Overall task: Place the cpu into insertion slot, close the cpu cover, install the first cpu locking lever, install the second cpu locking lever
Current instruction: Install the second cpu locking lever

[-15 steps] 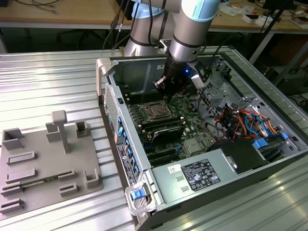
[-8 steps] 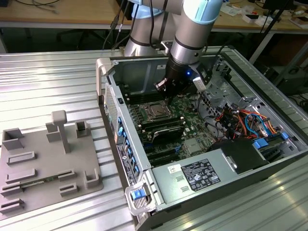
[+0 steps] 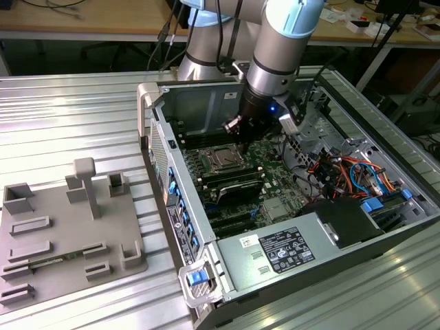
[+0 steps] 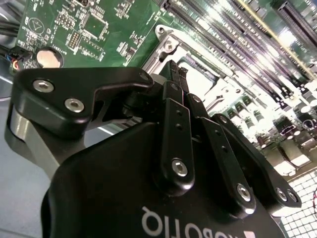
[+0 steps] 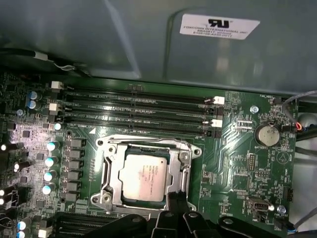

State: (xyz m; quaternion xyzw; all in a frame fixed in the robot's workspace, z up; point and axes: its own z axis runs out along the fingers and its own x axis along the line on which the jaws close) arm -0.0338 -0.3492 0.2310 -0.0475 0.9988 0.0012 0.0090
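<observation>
Gripper (image 5: 174,204) at cpu cover (image 5: 181,166) edge (cpu (image 5: 143,177) seated).

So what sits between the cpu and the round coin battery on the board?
In the first wrist view, the cpu cover frame edge, then bare green board with small components, separates the cpu from the battery.

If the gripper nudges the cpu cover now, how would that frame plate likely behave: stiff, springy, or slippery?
The cpu cover is a thin metal frame with a large cut-out, so it probably flexes a little instead of staying rigid. Its bare shiny surface looks slippery for the gripper. It lies flat around the cpu, so it would likely pivot, not slide.
</observation>
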